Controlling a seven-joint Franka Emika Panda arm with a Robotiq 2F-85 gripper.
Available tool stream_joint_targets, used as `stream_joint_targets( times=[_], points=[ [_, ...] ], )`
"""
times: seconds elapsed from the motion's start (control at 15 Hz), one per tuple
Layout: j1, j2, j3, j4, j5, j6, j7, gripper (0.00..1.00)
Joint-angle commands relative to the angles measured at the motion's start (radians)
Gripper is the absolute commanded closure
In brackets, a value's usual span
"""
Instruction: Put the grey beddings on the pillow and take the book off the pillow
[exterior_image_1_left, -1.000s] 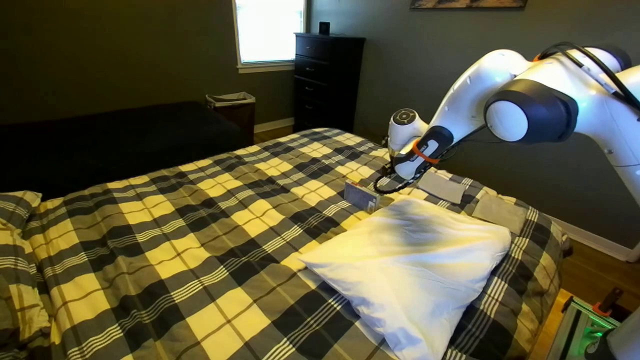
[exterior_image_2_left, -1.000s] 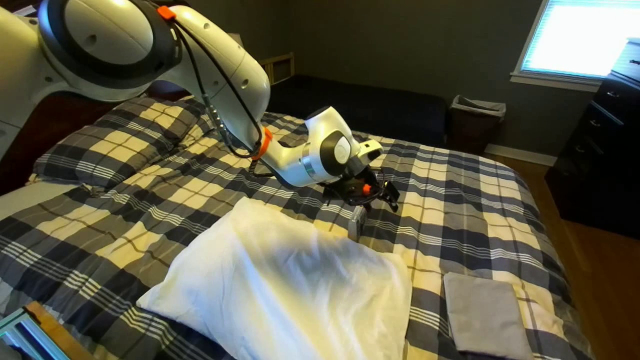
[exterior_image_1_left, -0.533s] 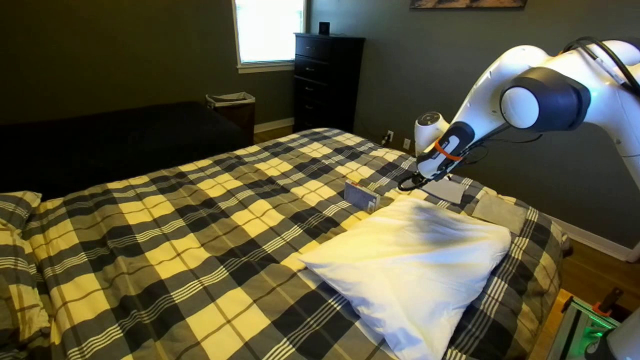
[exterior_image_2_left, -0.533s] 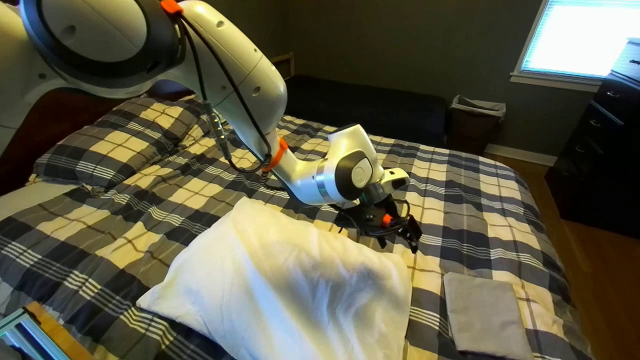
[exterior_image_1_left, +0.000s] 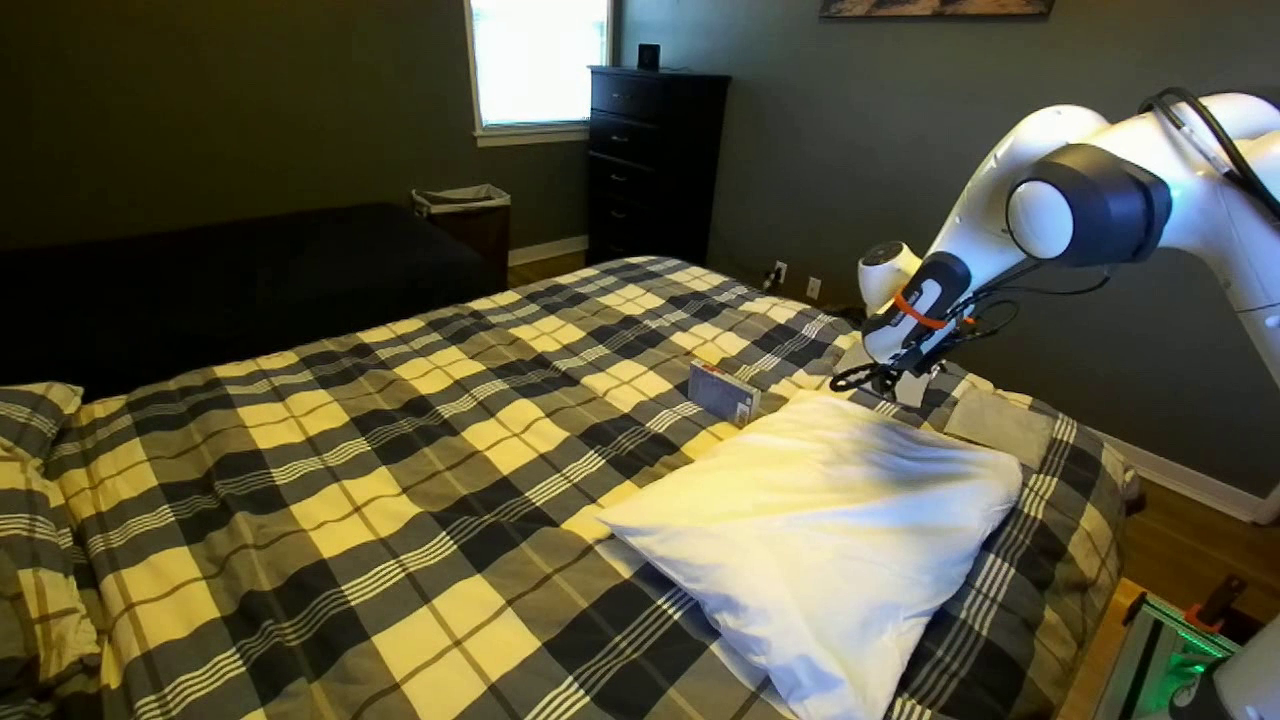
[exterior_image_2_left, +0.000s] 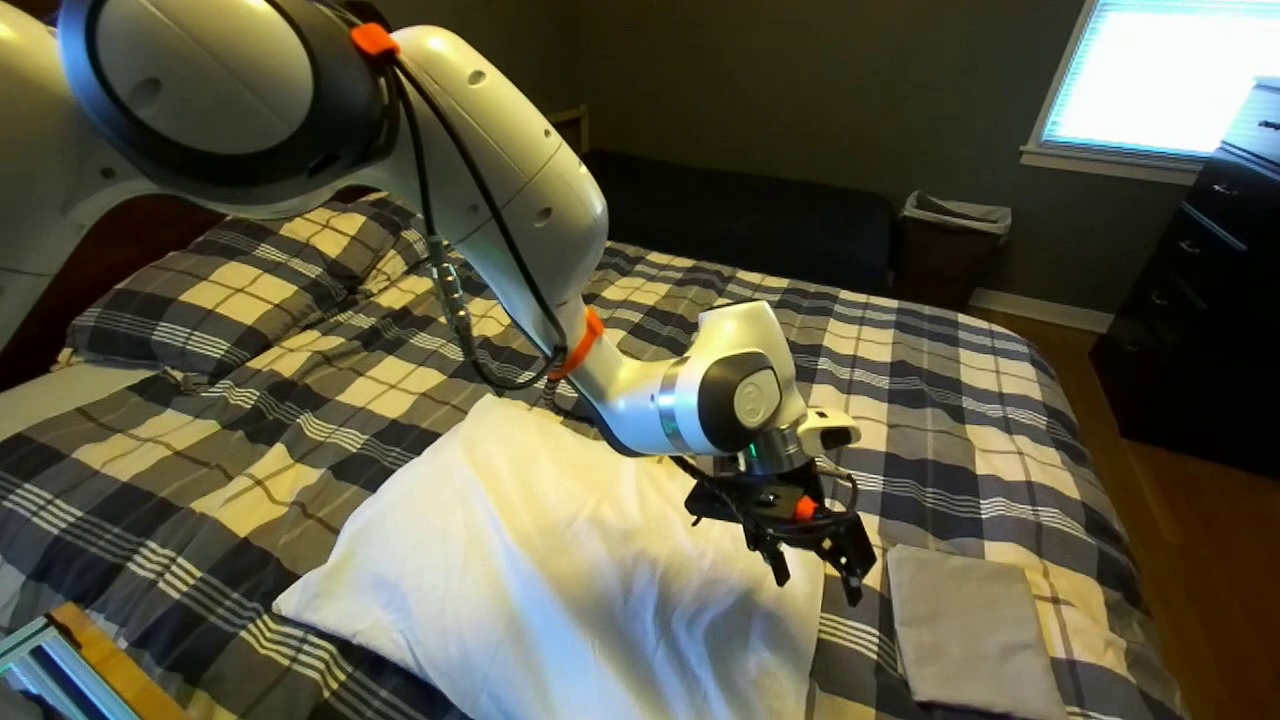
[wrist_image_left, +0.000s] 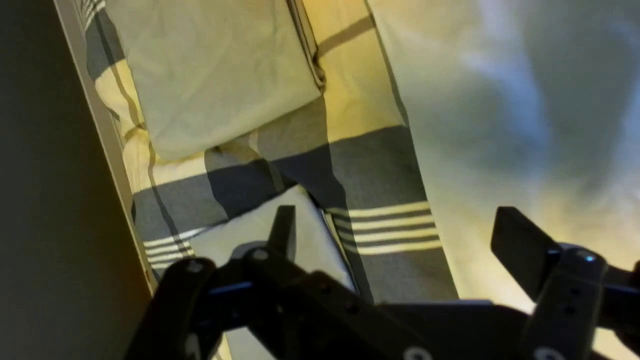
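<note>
The white pillow (exterior_image_1_left: 820, 540) lies on the plaid bedspread; it also shows in an exterior view (exterior_image_2_left: 520, 560) and in the wrist view (wrist_image_left: 525, 125). The book (exterior_image_1_left: 722, 394) stands on its edge on the bedspread beside the pillow; the arm hides it in an exterior view. Two folded grey cloths lie beyond the pillow: one grey cloth (exterior_image_1_left: 1000, 422), also in the wrist view (wrist_image_left: 220, 70), and another (wrist_image_left: 320, 245), partly hidden by a finger. My gripper (wrist_image_left: 398, 225) is open and empty, above the gap between pillow and cloth; it also shows in an exterior view (exterior_image_2_left: 817, 588).
The plaid bedspread (exterior_image_1_left: 400, 480) covers the bed. Plaid pillows (exterior_image_2_left: 230, 280) lie at the headboard end. The bed's edge drops off beyond the grey cloths. A dark dresser (exterior_image_1_left: 655, 160) and a hamper (exterior_image_1_left: 465, 225) stand farther off.
My gripper has moved away from beside the book, along the pillow's far edge toward the grey cloths, and lower. The book, pillow and cloths have not moved.
</note>
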Motion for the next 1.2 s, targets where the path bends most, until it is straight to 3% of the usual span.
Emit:
stream_joint_targets(
  times=[0.0, 0.33, 0.73, 0.8, 1.13],
  points=[
    [-0.024, 0.033, -0.014, -0.008, -0.036, -0.029, 0.009, 0.0],
    [-0.06, 0.092, -0.057, -0.024, -0.061, 0.023, 0.022, 0.0],
    [-0.053, 0.185, -0.154, -0.049, -0.103, 0.135, 0.058, 0.0],
    [-0.062, 0.156, -0.13, -0.04, -0.079, 0.098, 0.015, 0.0],
    [-0.057, 0.18, -0.146, -0.042, -0.076, 0.115, 0.025, 0.0]
  ],
)
